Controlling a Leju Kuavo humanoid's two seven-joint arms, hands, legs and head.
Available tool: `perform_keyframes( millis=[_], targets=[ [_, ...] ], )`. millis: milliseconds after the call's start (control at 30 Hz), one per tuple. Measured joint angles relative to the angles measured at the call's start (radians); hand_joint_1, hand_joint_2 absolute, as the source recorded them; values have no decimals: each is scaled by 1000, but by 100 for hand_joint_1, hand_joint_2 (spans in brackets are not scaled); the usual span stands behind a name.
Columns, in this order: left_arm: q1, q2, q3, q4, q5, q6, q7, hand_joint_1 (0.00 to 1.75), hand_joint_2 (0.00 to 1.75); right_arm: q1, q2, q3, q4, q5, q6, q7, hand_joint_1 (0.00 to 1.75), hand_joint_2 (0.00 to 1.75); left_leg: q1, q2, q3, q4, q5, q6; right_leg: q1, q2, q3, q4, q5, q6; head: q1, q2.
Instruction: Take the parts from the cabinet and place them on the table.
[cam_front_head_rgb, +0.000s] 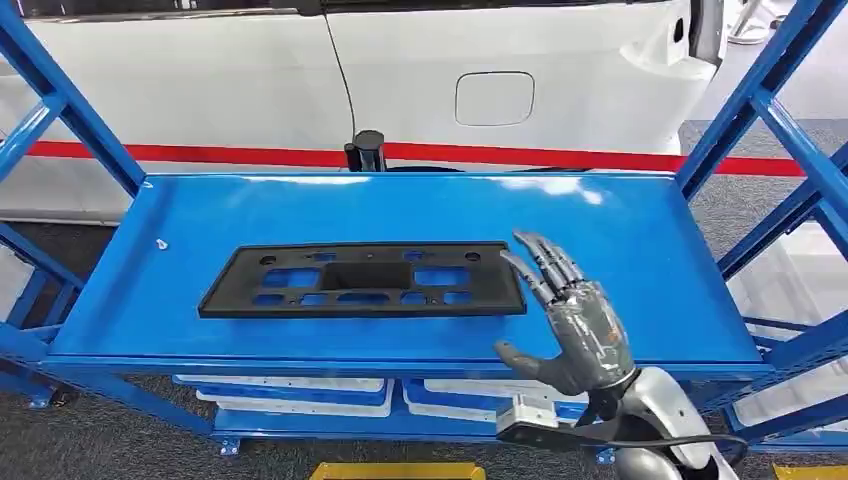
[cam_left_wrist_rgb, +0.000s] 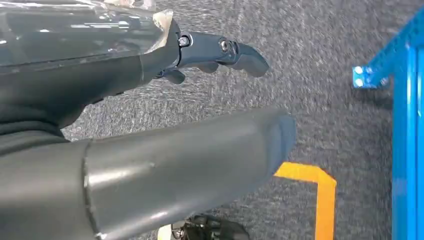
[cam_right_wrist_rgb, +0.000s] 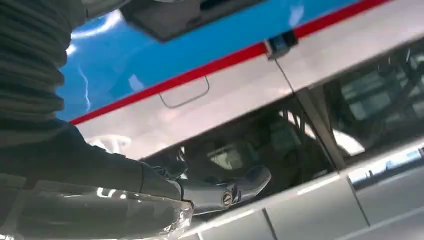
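Note:
A flat black plastic part (cam_front_head_rgb: 362, 280) with several cut-outs lies lengthwise on the blue shelf (cam_front_head_rgb: 640, 240) of the cabinet. My right hand (cam_front_head_rgb: 570, 315) hovers over the shelf just right of the part's right end, fingers spread and straight, holding nothing. In the right wrist view the same hand (cam_right_wrist_rgb: 210, 192) is seen with a corner of the black part (cam_right_wrist_rgb: 175, 17) on the blue surface. My left hand (cam_left_wrist_rgb: 150, 115) hangs over the grey carpet, fingers extended and empty.
Blue cabinet uprights (cam_front_head_rgb: 760, 100) frame the shelf on both sides. A white car body (cam_front_head_rgb: 430, 80) with a red barrier belt in front stands behind it. White and blue bins (cam_front_head_rgb: 290, 392) sit on the lower shelf. Orange floor tape (cam_left_wrist_rgb: 320, 190) marks the carpet near a blue cabinet leg (cam_left_wrist_rgb: 405, 120).

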Motion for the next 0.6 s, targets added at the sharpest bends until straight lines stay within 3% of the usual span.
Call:
perform_keyframes(
  millis=[267,600],
  targets=[
    [-11,-24,-21,-5,-7,17,29,0,0,-37,53,104,7,47,91,42,0,175,-4,1,1,0,0,0,-3,0,2,-2,0,1,0,0],
    [-14,-43,-22,-6,-5,30,43,0,0,-121,91,167,42,71,133,51,0,175,-5,1,1,0,0,1,-5,0,2,-2,0,1,0,0]
  ],
)
